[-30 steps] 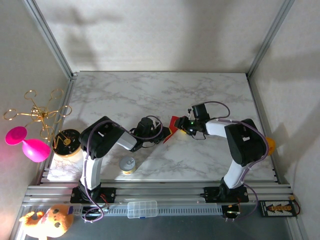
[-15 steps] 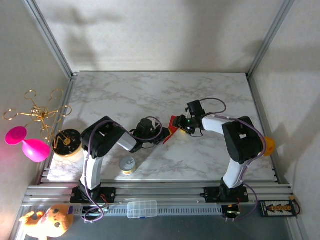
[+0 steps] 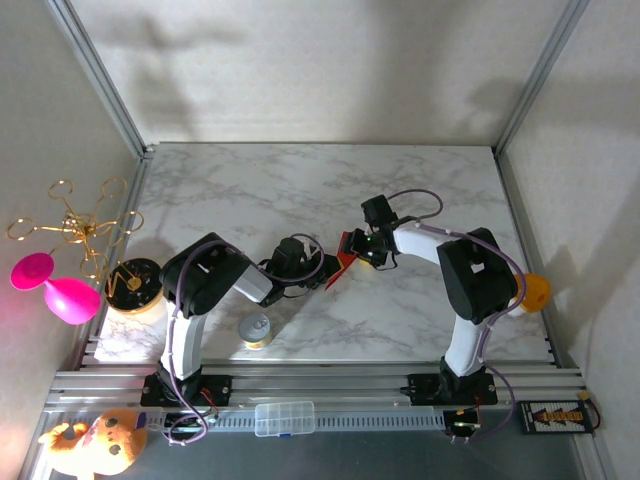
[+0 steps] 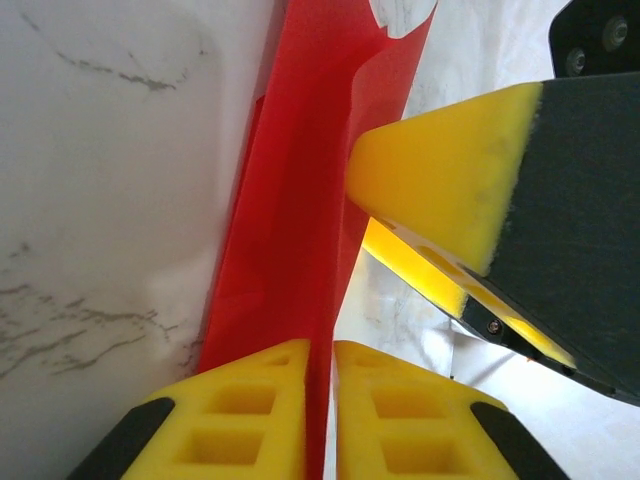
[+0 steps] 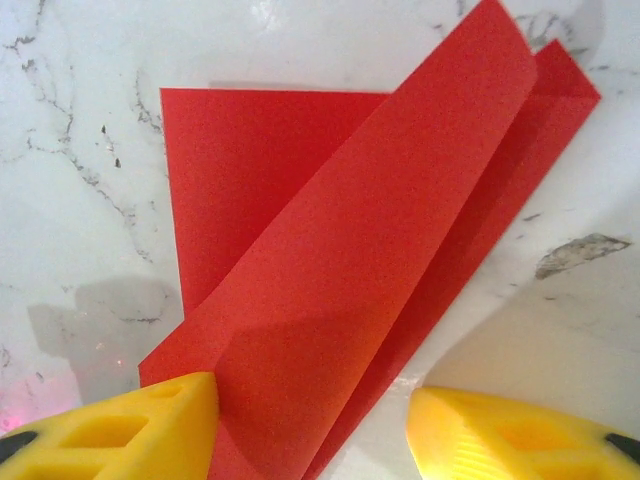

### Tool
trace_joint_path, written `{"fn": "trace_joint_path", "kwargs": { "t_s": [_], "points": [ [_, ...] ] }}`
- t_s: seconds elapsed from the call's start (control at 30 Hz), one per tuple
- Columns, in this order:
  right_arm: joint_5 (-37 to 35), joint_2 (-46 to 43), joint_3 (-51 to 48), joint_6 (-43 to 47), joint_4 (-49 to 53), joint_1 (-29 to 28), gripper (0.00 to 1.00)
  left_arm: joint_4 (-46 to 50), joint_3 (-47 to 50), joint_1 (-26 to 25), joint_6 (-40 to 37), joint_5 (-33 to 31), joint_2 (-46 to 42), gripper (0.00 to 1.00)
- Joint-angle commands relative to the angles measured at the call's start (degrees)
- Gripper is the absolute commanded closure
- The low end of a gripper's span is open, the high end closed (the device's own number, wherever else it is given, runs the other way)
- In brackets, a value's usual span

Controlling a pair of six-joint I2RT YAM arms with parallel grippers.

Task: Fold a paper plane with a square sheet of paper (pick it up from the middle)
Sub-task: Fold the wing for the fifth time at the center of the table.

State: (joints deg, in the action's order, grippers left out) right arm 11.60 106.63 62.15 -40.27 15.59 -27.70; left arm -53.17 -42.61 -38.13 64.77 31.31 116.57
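One folded red paper [image 4: 290, 200], pinched by left hand [image 4: 321, 352], right hand [image 5: 310, 395] spread open

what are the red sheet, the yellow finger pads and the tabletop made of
Red sheet: thin matte paper, by its sharp creases and faint grain. Yellow finger pads: probably moulded plastic or firm rubber, matte, with recessed pockets. Tabletop: smooth white, grey-veined marble pattern; real stone or printed laminate, I cannot tell.
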Motion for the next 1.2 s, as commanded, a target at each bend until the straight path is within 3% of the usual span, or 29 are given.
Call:
{"fn": "trace_joint_path", "kwargs": {
  "t_s": [0.0,0.53,1.17],
  "points": [
    [-7.64,7.14,-2.03,0.2,1.01,-0.35,0.42,0.97,1.33,0.42,-0.24,-0.7,-2.41,0.85],
    [-7.78,8.15,-2.08,0.52,1.1,-0.63,0.42,4.72,3.17,0.42,-2.72,-1.74,-5.82,0.78],
    [-9.05,8.85,-3.03,2.21,1.02,-1.34,0.44,0.85,4.5,1.74,1.48,-0.63,-5.79,0.7]
  ]
}}
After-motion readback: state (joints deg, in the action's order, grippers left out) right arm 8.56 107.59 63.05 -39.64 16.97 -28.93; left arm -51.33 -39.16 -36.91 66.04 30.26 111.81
